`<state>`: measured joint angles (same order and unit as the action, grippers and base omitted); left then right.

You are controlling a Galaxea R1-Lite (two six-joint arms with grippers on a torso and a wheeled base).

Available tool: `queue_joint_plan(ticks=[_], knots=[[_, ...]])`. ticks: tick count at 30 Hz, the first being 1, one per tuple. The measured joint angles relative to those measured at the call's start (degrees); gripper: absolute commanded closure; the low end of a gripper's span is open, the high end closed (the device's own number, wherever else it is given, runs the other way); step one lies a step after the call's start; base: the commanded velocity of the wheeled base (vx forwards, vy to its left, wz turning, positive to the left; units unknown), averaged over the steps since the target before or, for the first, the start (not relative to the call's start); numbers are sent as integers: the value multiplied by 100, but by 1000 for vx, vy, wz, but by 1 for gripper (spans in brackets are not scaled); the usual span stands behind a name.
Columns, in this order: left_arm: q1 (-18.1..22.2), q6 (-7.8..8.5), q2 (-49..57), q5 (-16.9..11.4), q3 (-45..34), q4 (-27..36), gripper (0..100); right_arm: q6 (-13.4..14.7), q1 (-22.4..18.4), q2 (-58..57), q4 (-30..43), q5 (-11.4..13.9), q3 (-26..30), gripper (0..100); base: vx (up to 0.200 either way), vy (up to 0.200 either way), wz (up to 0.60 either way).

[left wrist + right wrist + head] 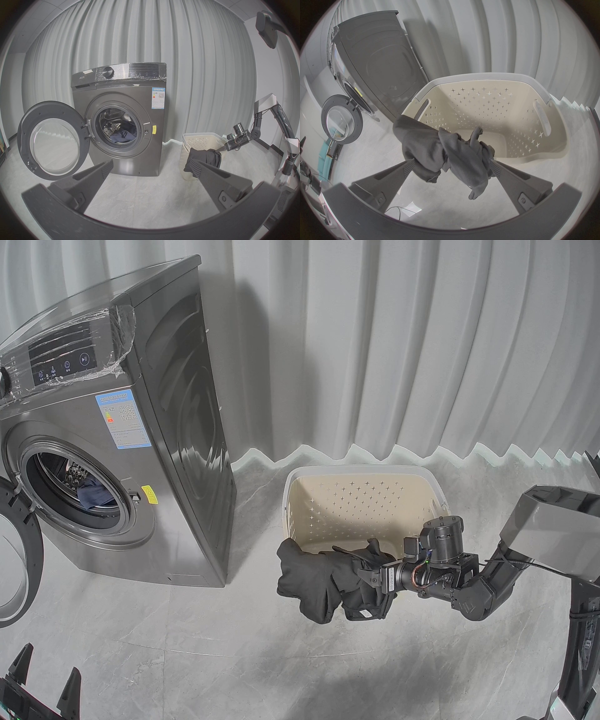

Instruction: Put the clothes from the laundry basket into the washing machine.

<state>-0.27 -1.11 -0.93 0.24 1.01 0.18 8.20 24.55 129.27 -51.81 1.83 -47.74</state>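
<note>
A dark grey garment [319, 580] [447, 153] [203, 157] is bunched over the front rim of the cream laundry basket [362, 472] [487, 78] [200, 137]. My right gripper [369, 580] [451, 165] stands open at that rim, its fingers spread wide on either side of the bundle, tips at the cloth. The grey washing machine [181, 427] [125, 125] stands to the left with its round door [15, 552] [51, 140] swung open. A blue garment [94, 495] [123, 135] lies in the drum. My left gripper [45, 671] [150, 164] is open and empty, low and facing the washer.
White pleated curtains hang behind the washer and the basket. The pale tiled floor [187, 640] runs between the washer's front and the basket. The open door juts out to the left of the drum opening.
</note>
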Motion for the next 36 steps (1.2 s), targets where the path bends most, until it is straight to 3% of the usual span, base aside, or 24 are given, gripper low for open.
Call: queue_joint_plan(ticks=[13,14,26,36], knots=[[0,-1,0,0,0,0,0,-107,-226,557,-2,11,-562,0,0,0,0],[0,-4,0,0,0,0,0,-110,-229,594,-9,13,-603,100,0,0,0],[2,-9,0,-9,0,0,0,-115,-240,830,-299,66,-757,100,0,0,0],[0,-17,0,-9,0,0,0,-74,-182,625,-657,101,-356,100,0,0,0]])
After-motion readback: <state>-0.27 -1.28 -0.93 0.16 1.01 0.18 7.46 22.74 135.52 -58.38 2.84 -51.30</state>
